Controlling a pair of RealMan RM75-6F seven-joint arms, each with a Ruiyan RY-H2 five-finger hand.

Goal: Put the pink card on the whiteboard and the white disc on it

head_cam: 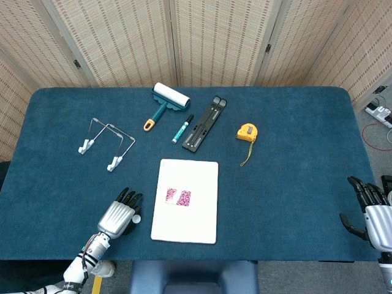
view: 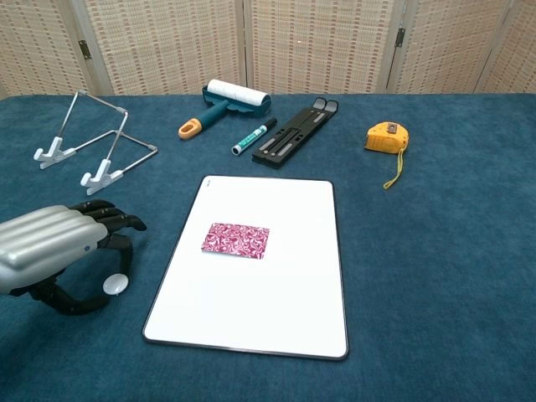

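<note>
Pink card (view: 235,239) carries a magenta-and-white swirl print on the white whiteboard (view: 276,293); blue table cloth (view: 435,251), yellow tape measure (view: 382,136), teal-handled lint roller (view: 224,103).

A matt, napped blue cloth covers the table (view: 452,276), on which lie the smooth glossy whiteboard (view: 276,293), a thin bare-metal wire stand (view: 92,142) at far left, and the left hand (view: 59,251) with its brushed silvery shell and black fingers.

Woven folding screen (head_cam: 184,37), blue-carpeted table (head_cam: 294,184), grey floor (head_cam: 376,131)
</note>
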